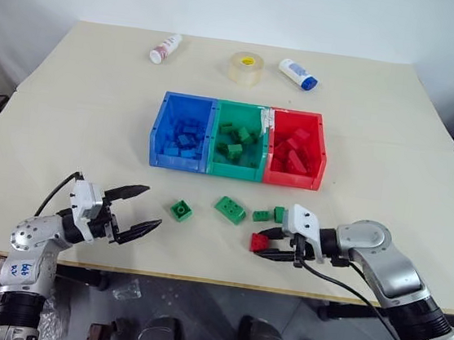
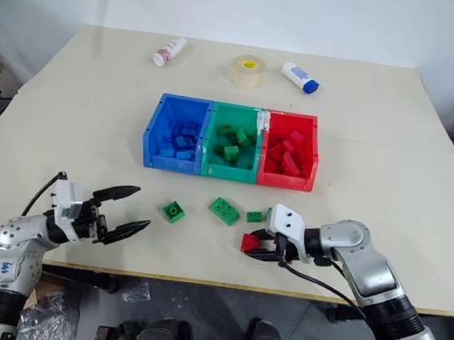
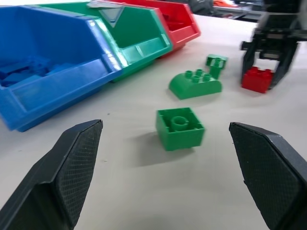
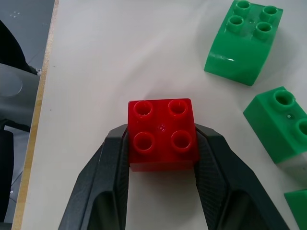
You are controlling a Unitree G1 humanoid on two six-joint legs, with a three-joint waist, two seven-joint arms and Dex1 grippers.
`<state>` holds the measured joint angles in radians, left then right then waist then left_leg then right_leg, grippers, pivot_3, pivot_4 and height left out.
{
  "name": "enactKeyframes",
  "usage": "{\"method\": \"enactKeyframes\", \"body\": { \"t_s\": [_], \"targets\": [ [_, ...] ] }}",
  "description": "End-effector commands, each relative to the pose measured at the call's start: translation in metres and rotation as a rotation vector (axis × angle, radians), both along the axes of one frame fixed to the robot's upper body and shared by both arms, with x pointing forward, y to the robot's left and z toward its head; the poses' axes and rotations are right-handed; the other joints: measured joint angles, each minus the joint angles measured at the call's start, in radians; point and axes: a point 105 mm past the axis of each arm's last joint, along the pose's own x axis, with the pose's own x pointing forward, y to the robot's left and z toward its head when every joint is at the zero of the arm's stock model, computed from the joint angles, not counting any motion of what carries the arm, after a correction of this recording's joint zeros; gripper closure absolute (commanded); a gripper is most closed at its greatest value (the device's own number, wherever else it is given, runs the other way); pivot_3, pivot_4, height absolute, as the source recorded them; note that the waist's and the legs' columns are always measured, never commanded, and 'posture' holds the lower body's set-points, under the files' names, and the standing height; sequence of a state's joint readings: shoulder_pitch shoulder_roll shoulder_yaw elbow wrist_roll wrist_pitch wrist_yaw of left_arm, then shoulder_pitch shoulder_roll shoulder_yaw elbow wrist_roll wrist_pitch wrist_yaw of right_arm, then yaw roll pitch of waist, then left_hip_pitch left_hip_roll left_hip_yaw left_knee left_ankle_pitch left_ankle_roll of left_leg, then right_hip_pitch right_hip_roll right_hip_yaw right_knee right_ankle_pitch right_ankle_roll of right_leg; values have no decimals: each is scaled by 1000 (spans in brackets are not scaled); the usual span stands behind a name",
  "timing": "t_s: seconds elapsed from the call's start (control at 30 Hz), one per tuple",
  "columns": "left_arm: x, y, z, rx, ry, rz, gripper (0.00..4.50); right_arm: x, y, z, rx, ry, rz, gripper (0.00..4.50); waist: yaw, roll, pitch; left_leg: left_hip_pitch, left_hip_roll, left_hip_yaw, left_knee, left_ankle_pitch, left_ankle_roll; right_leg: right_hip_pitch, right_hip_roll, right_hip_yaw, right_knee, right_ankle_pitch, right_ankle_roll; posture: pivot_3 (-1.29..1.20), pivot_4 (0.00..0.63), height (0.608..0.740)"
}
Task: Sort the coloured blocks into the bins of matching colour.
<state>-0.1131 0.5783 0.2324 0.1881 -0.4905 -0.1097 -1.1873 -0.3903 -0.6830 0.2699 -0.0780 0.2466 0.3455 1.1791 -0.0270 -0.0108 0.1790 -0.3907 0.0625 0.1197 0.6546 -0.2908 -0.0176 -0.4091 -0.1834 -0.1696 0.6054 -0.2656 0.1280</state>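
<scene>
Three joined bins sit mid-surface (image 1: 69,119), ahead of both arms: the blue bin (image 1: 182,132) toward the robot's left, the green bin (image 1: 239,140) in the middle, the red bin (image 1: 297,148) toward its right, each already holding blocks of its own colour. Between the bins and the near edge lie the loose blocks, well apart from the bin walls.

The right gripper (image 4: 162,165) is the one that matters now. Its two black fingers press on opposite side faces of the red block (image 4: 162,134), which sits studs up on the surface near the front edge; the grip looks square and centred. The red bin lies ahead of that gripper and slightly toward the robot's right, with a small green block (image 1: 262,216) and another (image 1: 278,214) lying in between. So the coming move, as I judge it, is a lift clear of those blocks, then a carry forward to the red bin. The right arm is plainly the nearer one for this.

The left gripper (image 1: 136,207) hovers with its fingers spread wide and nothing between them. A square green block (image 3: 180,127) lies straight ahead of it, with a curved green block (image 3: 195,83) beyond, nearer the right arm.
</scene>
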Motion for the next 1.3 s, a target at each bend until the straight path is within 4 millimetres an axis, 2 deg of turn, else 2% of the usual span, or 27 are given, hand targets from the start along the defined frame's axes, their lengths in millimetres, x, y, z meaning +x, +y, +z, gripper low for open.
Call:
{"method": "enactKeyframes", "body": {
  "t_s": [0.03, 0.17, 0.27, 0.43, 0.57, 0.67, 0.8, 0.87, 1.0, 1.17, 1.3],
  "targets": [
    [-13, 4, 11, -13, -60, -81, 0, 2, 2, 23, 67, -57, -11, 3034, 0, 0, 0, 0, 0, 0, 0, 0, 0, 0, 0, 0, 0, 0, 0, 0, 150, 740],
    [-18, 6, 9, 11, -83, -156, 0, 11, -1, 54, 166, -106, -72, 3034, 1, 0, 0, 0, 0, 0, 0, 0, 0, -1, 0, 0, 1, 0, -1, 0, 150, 740],
    [-16, 7, 12, 4, -104, -172, 0, 26, -9, 82, 241, -167, -152, 3034, 0, 0, 0, 0, 0, 0, 1, 0, 0, -1, 0, 0, 1, 0, -1, 0, 150, 740],
    [-10, 7, 13, 4, -109, -196, 0, 66, -33, 123, 302, -301, -317, 3034, -1, 0, 0, 0, 1, 1, 1, -1, 0, -1, 0, 1, 1, 0, -1, 0, 150, 740],
    [-5, 7, 13, 11, -98, -211, 0, 105, -46, 135, 298, -367, -451, 3034, -5, 0, 0, 0, 1, 2, 1, -1, 0, -2, 1, 2, 2, 0, -1, 0, 150, 740],
    [-3, 7, 11, 21, -91, -224, 0, 127, -49, 134, 281, -386, -520, 1985, -8, 0, 0, 0, 1, 4, 0, -1, 0, -3, 1, 4, 2, 0, -1, 0, 150, 740],
    [-2, 6, 12, 36, -94, -252, 0, 135, -45, 133, 277, -407, -519, 568, -9, 0, 0, 0, 1, 5, -1, -1, 0, -4, 1, 5, 2, 0, -1, 0, 150, 740],
    [-1, 7, 13, 38, -97, -258, 0, 134, -45, 133, 278, -412, -512, 60, -10, 0, 0, 0, 1, 5, -1, -1, 0, -4, 1, 5, 2, 0, -1, 0, 150, 740],
    [1, 7, 14, 38, -99, -264, 0, 124, -46, 131, 284, -424, -469, 60, -8, 0, 0, 0, 1, 5, 0, -1, 0, -4, 1, 5, 2, 0, -1, 0, 150, 740],
    [4, 12, 14, 41, -93, -246, 0, 83, -55, 117, 276, -404, -339, 60, -1, 0, 0, 0, 1, 5, 0, -1, 0, -4, 1, 5, 2, 0, -1, 0, 150, 740],
    [6, 19, 14, 42, -92, -216, 0, 39, -76, 101, 232, -305, -271, 60, 5, 0, 0, -1, 1, 5, 1, -2, 0, -4, 1, 5, 2, 0, -1, 0, 150, 740]
  ]
}}
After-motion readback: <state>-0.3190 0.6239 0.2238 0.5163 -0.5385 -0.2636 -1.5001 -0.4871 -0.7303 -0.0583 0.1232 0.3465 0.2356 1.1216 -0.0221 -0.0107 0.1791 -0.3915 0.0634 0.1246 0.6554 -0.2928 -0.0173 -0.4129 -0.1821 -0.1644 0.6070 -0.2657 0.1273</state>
